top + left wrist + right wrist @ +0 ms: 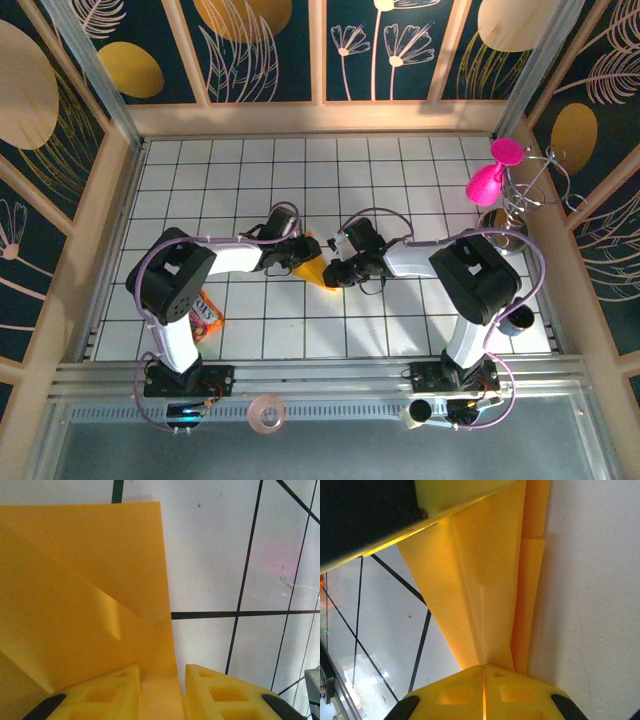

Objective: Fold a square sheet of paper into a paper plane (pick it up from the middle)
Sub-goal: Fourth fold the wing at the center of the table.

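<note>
Where the two arms meet over the white tiled worktop (pixel 380 170), a narrow orange-yellow folded paper plane (pixel 313 268) with a sharp tip sits directly between the left pincer (pixel 300 256) and the right pincer (pixel 338 272), touching both.

In the right wrist view the right pincer (pixel 484 667) has its yellow fingers (pixel 525 695) pressed together. They pinch the paper plane (pixel 485 570) at its narrow end, and the paper fans out ahead of the pincer with a centre crease running straight away from the seam. The worktop (pixel 590 605) shows beside and beneath it.

In the left wrist view the left pincer (pixel 163 680) stands slightly spread. A strip of the paper plane (pixel 75 605) runs down into the gap between its yellow fingers (pixel 100 697). I cannot tell whether the pads press on it. Ahead of this pincer and to its left the paper spreads broad, with diagonal fold lines. To its right lies bare worktop (pixel 210 555).

A crinkly multicoloured snack packet (pixel 206 316) lies well behind the left pincer, partly under that arm. A pink balloon-like figure (pixel 488 182) stands well apart from the right pincer, off beyond that arm. A roll of tape (pixel 267 412) sits far behind both pincers, between the arm bases.
</note>
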`<state>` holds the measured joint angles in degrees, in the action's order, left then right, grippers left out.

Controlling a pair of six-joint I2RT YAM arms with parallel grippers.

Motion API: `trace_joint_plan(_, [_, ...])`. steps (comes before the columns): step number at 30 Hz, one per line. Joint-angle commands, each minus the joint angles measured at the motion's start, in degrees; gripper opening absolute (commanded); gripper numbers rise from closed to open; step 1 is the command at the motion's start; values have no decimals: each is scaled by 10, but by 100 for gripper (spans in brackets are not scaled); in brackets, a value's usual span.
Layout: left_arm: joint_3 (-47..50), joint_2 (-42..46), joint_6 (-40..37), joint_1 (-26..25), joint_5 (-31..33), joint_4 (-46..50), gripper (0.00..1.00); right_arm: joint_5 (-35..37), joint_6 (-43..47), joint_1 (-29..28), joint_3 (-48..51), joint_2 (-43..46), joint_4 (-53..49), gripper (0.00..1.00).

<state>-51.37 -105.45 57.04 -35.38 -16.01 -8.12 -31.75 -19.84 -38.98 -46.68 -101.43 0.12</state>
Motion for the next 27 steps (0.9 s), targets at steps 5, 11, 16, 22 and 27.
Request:
trace_joint_plan(5, [-4,-20,-9,1,44,74,30,-11,-2,7,4,13,-42,9])
trace_joint_plan(11, [-4,-20,-9,1,47,78,30,-25,-5,8,27,41,-60,9])
trace_joint_plan(16, [-6,-21,-12,1,42,75,30,-7,-2,8,33,49,-75,10])
trace_joint_plan(22, [-6,-21,-12,1,39,73,30,24,-5,8,28,21,-77,9])
trace_joint_plan(27, [-6,-22,-12,1,39,78,30,27,-3,8,18,35,-90,9])
